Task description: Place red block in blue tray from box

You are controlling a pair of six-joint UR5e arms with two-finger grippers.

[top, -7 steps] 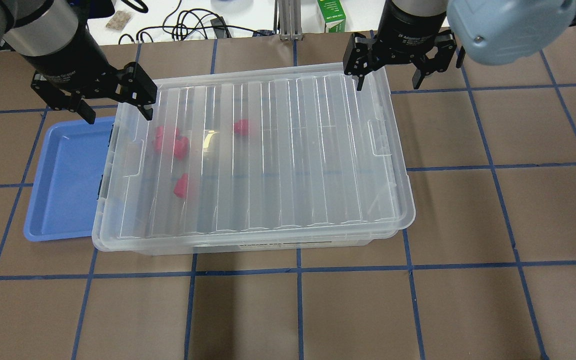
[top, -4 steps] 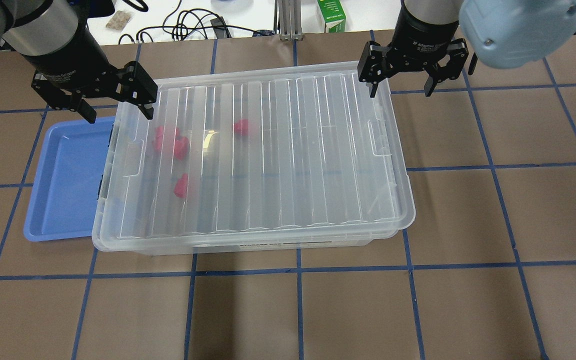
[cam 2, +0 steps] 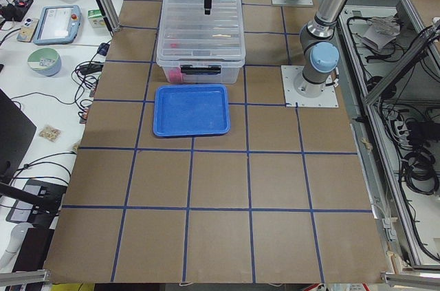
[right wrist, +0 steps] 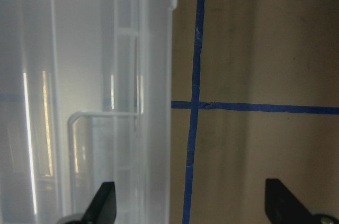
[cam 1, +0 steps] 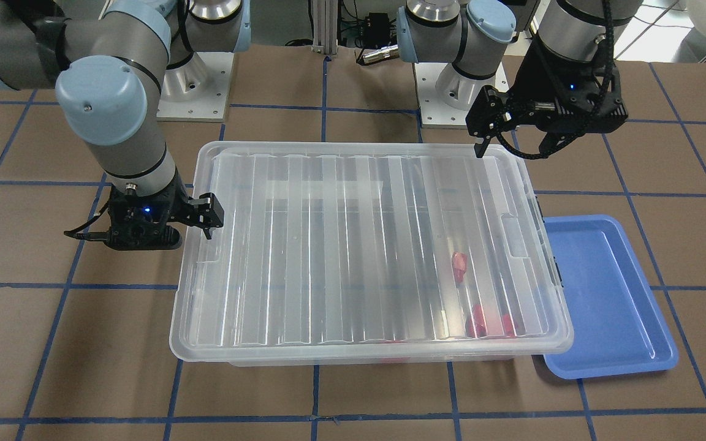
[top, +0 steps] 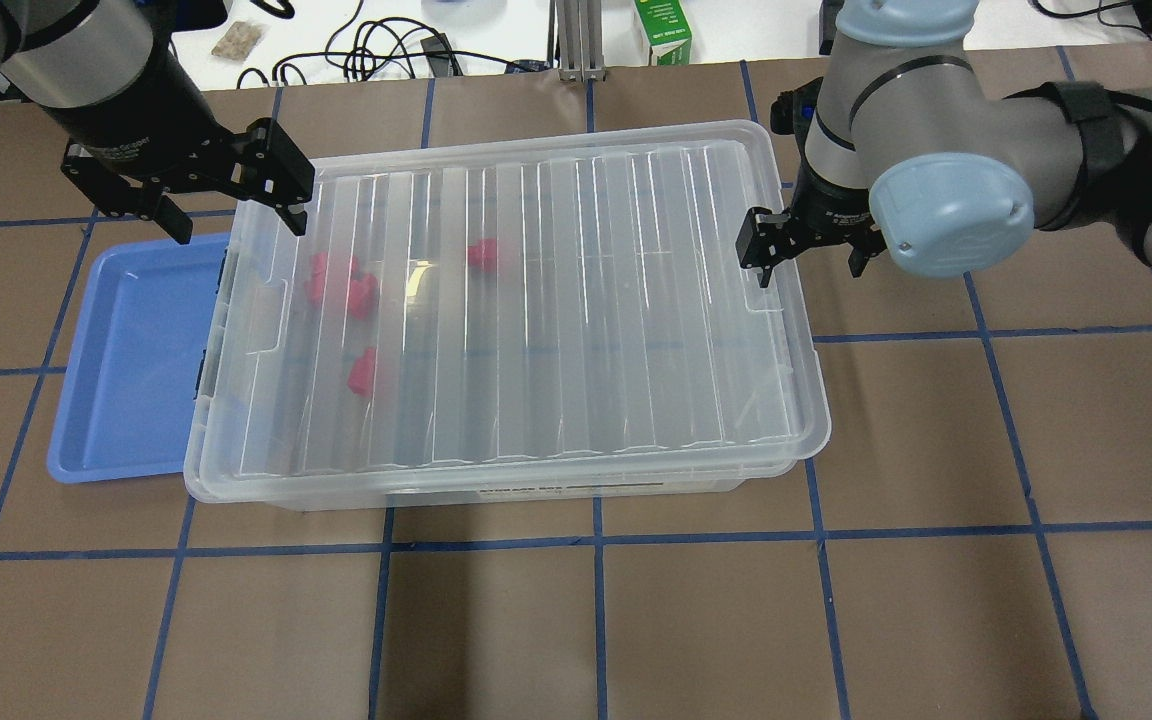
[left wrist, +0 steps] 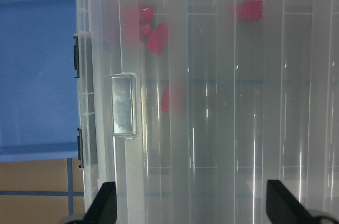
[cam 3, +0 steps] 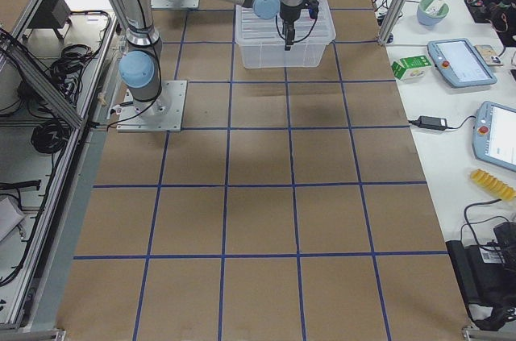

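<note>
Lidded box is sitting between left gripper and right gripper; tray is lying just outward of left gripper; both grippers are hanging wide open, straddling box ends; red blocks are lying inside box, just inward of left gripper.

Lid is sitting closed over the box, barring every approach from above to the blocks inside. Tray is lying just beside the box's left end, its floor standing open. Left hand is hovering spread over that end's lid edge. Right hand, also spread, is straddling the opposite rim above open bench.
</note>
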